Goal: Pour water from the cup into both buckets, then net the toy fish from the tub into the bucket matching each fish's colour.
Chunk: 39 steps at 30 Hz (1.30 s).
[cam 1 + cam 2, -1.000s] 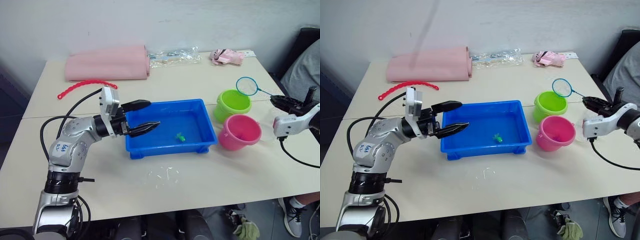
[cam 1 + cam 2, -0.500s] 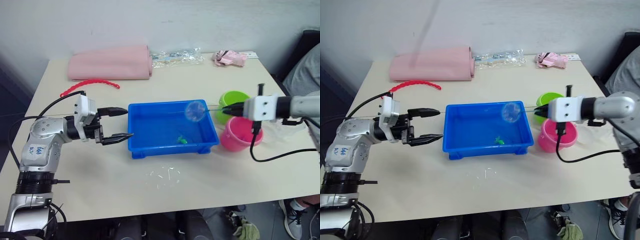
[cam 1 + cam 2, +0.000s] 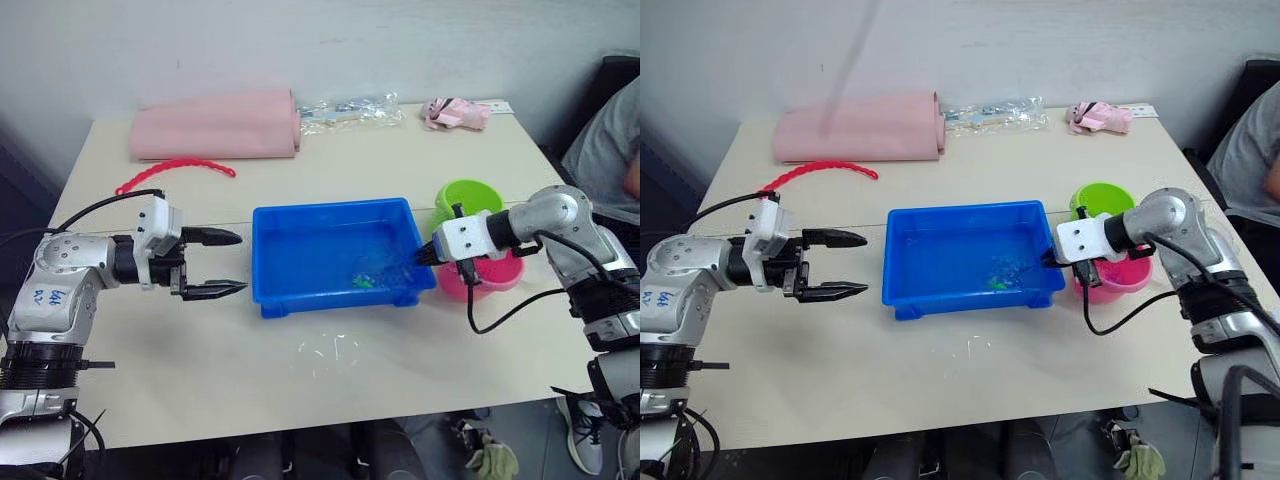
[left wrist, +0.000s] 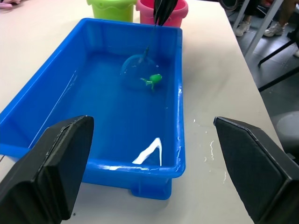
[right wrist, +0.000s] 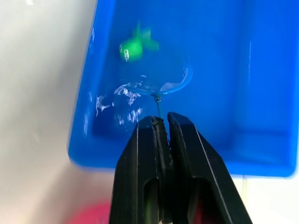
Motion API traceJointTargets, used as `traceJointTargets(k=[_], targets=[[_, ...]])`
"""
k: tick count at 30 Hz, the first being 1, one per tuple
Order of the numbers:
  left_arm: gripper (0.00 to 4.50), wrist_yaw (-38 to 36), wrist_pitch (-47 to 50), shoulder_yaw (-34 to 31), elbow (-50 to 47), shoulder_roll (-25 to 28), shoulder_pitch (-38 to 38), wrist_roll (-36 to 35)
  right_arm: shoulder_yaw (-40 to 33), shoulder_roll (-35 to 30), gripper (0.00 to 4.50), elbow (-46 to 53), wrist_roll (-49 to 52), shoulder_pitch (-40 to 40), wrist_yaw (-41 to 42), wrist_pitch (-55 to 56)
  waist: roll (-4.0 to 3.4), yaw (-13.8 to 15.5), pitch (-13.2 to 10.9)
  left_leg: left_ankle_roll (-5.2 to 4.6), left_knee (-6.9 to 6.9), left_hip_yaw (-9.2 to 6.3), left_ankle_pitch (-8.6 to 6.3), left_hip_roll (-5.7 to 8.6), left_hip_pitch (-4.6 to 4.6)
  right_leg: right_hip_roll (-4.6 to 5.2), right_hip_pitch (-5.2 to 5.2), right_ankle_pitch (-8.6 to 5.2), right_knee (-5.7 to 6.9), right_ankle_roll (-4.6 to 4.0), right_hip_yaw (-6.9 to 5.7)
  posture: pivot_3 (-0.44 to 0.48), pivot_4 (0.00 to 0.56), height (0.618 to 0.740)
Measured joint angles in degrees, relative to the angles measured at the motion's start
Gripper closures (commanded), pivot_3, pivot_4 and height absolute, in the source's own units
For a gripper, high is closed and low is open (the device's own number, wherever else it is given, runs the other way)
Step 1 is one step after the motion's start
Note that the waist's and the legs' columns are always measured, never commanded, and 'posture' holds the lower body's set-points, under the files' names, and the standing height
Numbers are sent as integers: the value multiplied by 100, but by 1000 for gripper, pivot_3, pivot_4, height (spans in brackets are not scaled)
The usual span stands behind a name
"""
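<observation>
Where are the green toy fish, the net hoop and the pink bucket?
green toy fish (image 4: 153, 80), left wrist view, its body.
net hoop (image 5: 174, 83), right wrist view, its rim.
pink bucket (image 3: 500, 275), left eye view, its outer wall.

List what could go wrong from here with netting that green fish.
1. The net sits in the water beside the green fish, not under it, so lifting now may leave the fish behind.
2. The right gripper pinches only the thin handle; it could twist or slip under drag.
3. Water is already splashed on the table by the tub; a fast scoop may spill more.
</observation>
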<state>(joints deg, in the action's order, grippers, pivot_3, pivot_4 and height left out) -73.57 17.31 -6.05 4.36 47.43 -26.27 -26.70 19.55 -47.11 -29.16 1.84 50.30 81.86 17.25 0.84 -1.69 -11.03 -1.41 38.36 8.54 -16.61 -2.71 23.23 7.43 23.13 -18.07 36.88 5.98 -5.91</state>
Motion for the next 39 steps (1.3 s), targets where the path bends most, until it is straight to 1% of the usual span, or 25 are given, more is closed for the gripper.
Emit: traceJointTargets(k=[7, 11, 18, 20, 25, 29, 32, 36, 39], targets=[[23, 105, 107, -39, -183, 0, 84, -13, -482, 121, 4500, 83, 559, -276, 147, -1215, 0, 6, 0, 0, 7, -2, 0, 1, 1, 2, 0, 0, 6, 0, 0, 0, 150, 740], [23, 159, 147, -56, -205, -14, 92, -26, -820, 198, 4500, 336, 978, -523, 133, -2048, 0, 8, 0, 0, 5, -2, 0, 0, 1, 1, 1, 0, 5, 0, 0, 0, 150, 740], [23, 341, 242, -59, -316, -251, 78, -133, -1383, 253, 4500, 744, 1317, -770, -133, -2783, 0, 14, 0, 0, 4, -2, 0, 2, 1, 3, 1, 0, 5, 0, 0, 0, 150, 740], [23, 505, 404, -110, -383, -421, 37, -284, -1546, 245, 4500, 970, 1438, -924, -207, -2975, 0, 28, 0, 0, 5, -3, -1, 4, 2, 6, 0, 0, 5, 0, 0, 0, 150, 740], [23, 1216, 1220, -374, -649, -950, -227, -993, -2206, 138, 4500, 1809, 1895, -1467, -598, -3495, 1, 41, 0, -1, 9, -9, -1, 3, 5, 6, 0, 0, 7, 0, -1, 0, 150, 740], [23, 1620, 1365, -468, -840, -1183, -461, -1134, -2665, 50, 4500, 2380, 2163, -1820, -917, -3763, 1, 37, 0, 0, 9, -8, -1, 3, 4, 4, -2, 0, 7, 0, -1, 0, 150, 740], [23, 1943, 1334, -455, -869, -1515, -692, -1134, -3139, -25, 4500, 2962, 2411, -2165, -1295, -4064, 1, 51, 0, -1, 9, -8, -1, 6, 3, 4, -4, 0, 6, 1, -1, 0, 150, 740], [23, 2095, 1333, -350, -933, -1748, -797, -1134, -3761, -367, 4500, 3128, 2569, -2252, -1656, -4225, 1, 79, 0, -1, 8, -7, -1, 6, 3, 3, -5, 0, 2, 1, -1, 0, 150, 740], [23, 2083, 1345, -226, -1043, -1817, -799, -1136, -3990, -593, 4500, 2860, 2447, -2255, -1787, -3928, 2, 85, 1, -1, 6, -4, -1, 6, 0, 1, -7, 0, -1, 1, 0, 0, 150, 740]])
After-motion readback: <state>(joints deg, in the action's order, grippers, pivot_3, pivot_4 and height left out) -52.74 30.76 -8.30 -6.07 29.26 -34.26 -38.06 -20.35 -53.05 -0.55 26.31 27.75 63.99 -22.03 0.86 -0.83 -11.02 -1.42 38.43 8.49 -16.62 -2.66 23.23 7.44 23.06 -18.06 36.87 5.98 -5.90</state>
